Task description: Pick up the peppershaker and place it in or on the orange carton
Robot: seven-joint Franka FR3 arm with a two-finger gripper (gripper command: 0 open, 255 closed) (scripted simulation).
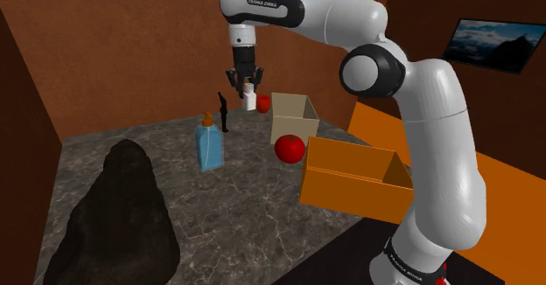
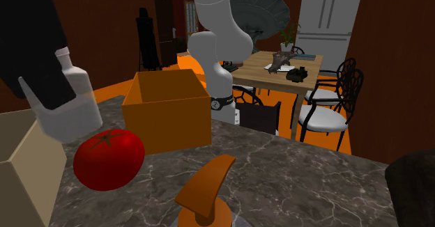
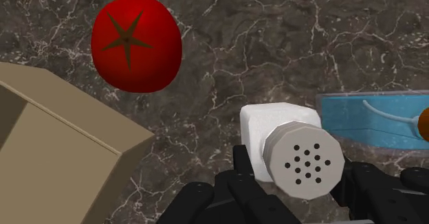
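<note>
Black fingers [image 3: 361, 188] closed onto the white square-bodied pepper shaker with grey perforated cap [image 3: 292, 147], 1 finger on each side of its body. Shaker is at upper centre of the shoulder view, over the dark marbled counter [image 3: 227, 64]; cannot tell if it is clear of it. Just beyond: 1 red tomato [image 3: 136, 44], 1 open tan box [image 3: 48, 140]. Farther, at the shoulder view's lower right: open orange carton [image 1: 354, 180].

Risk: a low carry clips the tan box or tomato, and the knock shifts the shaker in the fingers.

We see a red tomato [image 1: 290, 149] near a tan open box [image 1: 293, 115], a blue bottle [image 1: 209, 148] and a dark lump [image 1: 118, 213] on a marble counter [image 1: 254, 205].
</note>
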